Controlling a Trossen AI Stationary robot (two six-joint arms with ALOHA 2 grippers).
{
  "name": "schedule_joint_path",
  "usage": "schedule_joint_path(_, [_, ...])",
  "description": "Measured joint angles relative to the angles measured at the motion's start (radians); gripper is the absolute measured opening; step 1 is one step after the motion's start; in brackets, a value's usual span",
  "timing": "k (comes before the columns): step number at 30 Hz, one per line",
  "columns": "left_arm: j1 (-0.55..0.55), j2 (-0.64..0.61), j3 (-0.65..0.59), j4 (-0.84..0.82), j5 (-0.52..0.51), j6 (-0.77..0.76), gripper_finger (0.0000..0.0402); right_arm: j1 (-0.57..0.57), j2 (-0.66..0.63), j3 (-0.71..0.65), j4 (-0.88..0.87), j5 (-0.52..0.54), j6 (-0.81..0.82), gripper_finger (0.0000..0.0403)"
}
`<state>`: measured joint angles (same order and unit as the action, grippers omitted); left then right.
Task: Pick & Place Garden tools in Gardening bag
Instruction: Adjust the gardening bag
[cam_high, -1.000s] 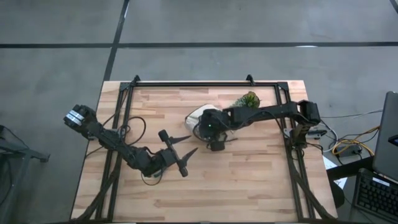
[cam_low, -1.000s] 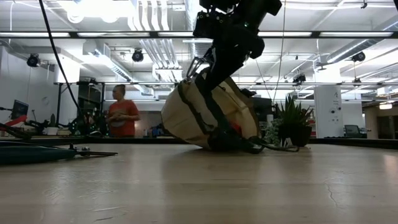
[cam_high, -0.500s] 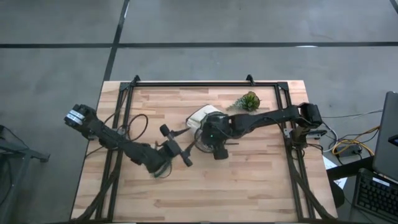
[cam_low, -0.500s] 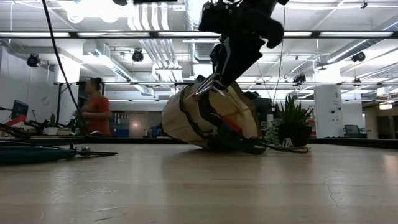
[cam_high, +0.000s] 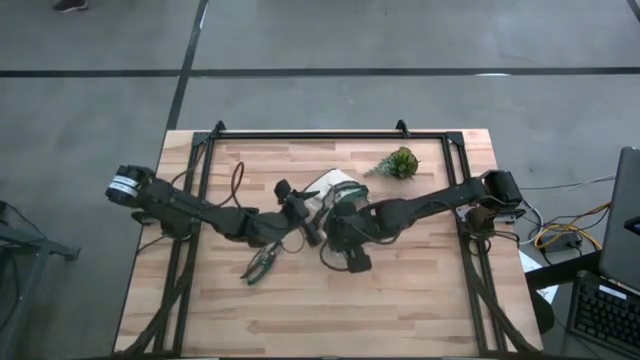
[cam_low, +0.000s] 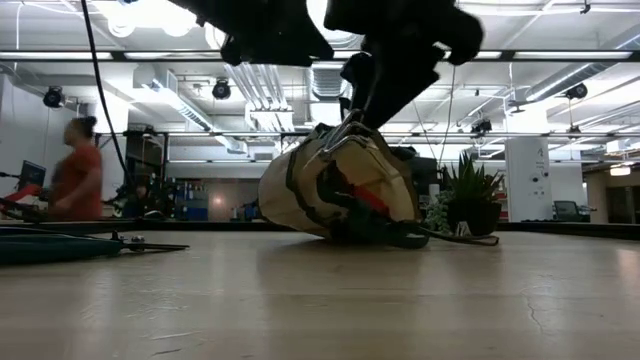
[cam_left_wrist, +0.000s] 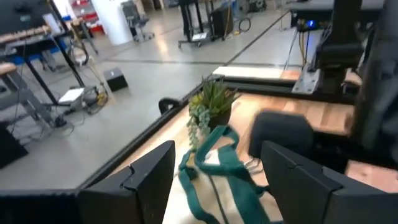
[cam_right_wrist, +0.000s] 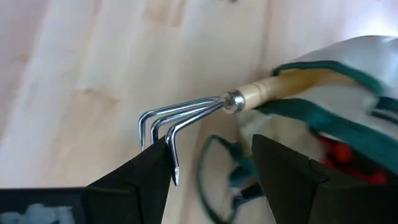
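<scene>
The gardening bag (cam_high: 328, 187) lies tipped over near the middle of the table (cam_high: 420, 300) — a round tan fabric tote with dark green trim, its mouth turned toward the near edge in the high view and toward the right in the low view (cam_low: 330, 195), where its base lifts off the wood. A small rake (cam_right_wrist: 205, 106) sticks out of that mouth: its pale wooden handle runs into the bag, its long axis roughly level with the tabletop, and its three bent metal tines point outward and hook down over bare wood. Something red (cam_right_wrist: 348, 158) shows inside the bag beside the green trim, and a loose green handle (cam_left_wrist: 227, 174) trails on the table. The right gripper (cam_right_wrist: 211, 168) hovers just above the rake's tines with its fingers parted and nothing between them. The left gripper (cam_left_wrist: 214, 171) sits just beside the bag on its left in the high view, fingers spread wide and empty, facing the green straps and the small potted plant (cam_high: 398, 162) beyond. A pair of pruning shears (cam_high: 262, 265) lies flat on the wood near the left arm, well outside the bag, handles toward the near left corner. In the room behind, a person (cam_low: 72, 180) in a red top is at the far left.
</scene>
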<state>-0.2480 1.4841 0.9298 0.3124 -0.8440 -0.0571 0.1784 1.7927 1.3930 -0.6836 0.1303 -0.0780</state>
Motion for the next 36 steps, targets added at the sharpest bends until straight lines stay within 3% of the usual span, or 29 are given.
schedule_joint_path(4, [-0.001,0.0,0.0,-0.03,0.006,-0.062,0.0243,-0.033,0.001,-0.017,0.072,0.029,-0.017,0.0215])
schedule_joint_path(8, [-0.006,0.002,0.0,-0.058,0.026,-0.11,0.0243,-0.049,0.003,-0.045,0.149,0.201,-0.007,0.0215])
schedule_joint_path(13, [-0.008,0.004,0.0,-0.14,0.036,-0.157,0.0243,-0.061,0.003,-0.075,0.207,0.214,-0.011,0.0217])
schedule_joint_path(17, [-0.014,0.009,-0.003,-0.211,0.1,-0.189,0.0243,-0.066,0.0,-0.078,0.224,0.32,-0.001,0.0217])
schedule_joint_path(23, [-0.015,0.008,-0.002,-0.217,0.121,-0.206,0.0243,-0.063,0.002,-0.063,0.141,0.284,-0.004,0.0217])
schedule_joint_path(28, [-0.015,0.008,-0.002,-0.219,0.265,-0.195,0.0243,-0.065,0.002,-0.064,0.149,0.285,-0.019,0.0217])
schedule_joint_path(36, [-0.016,0.008,-0.003,-0.223,0.195,-0.117,0.0243,-0.028,-0.007,-0.061,0.092,0.281,0.026,0.0217])
